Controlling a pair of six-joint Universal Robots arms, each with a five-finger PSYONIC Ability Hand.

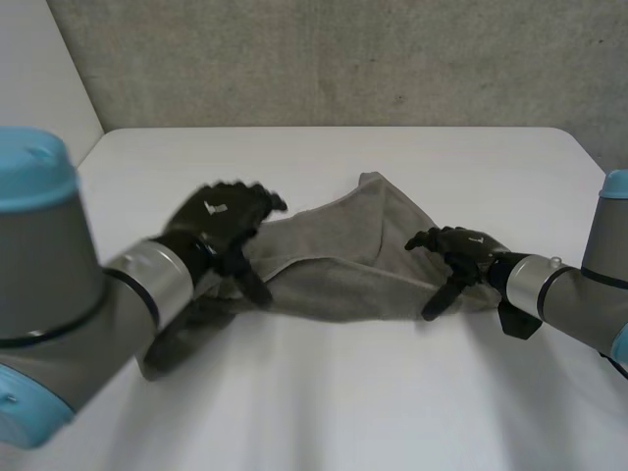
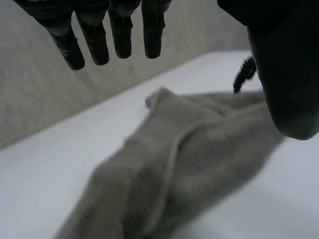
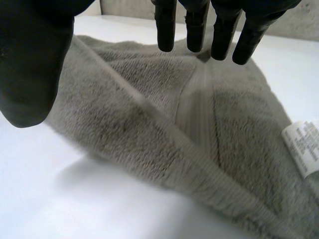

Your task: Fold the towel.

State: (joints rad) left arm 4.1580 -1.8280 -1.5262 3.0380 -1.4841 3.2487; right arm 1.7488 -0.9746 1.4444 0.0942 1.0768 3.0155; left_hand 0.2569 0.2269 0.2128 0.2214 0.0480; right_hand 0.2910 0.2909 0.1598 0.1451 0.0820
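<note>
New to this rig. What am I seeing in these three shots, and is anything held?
A two-armed robot at a white table, each arm ending in a black hand. The head view looks down from behind the arms: left hand at left, right hand at right. The other two come from wrist cameras looking along each palm, so that hand's own fingers show in front of the lens. A crumpled grey towel lies on the table, one hand over each end. In both wrist views the fingers are straight, above the cloth, so nothing looks gripped yet.
</note>
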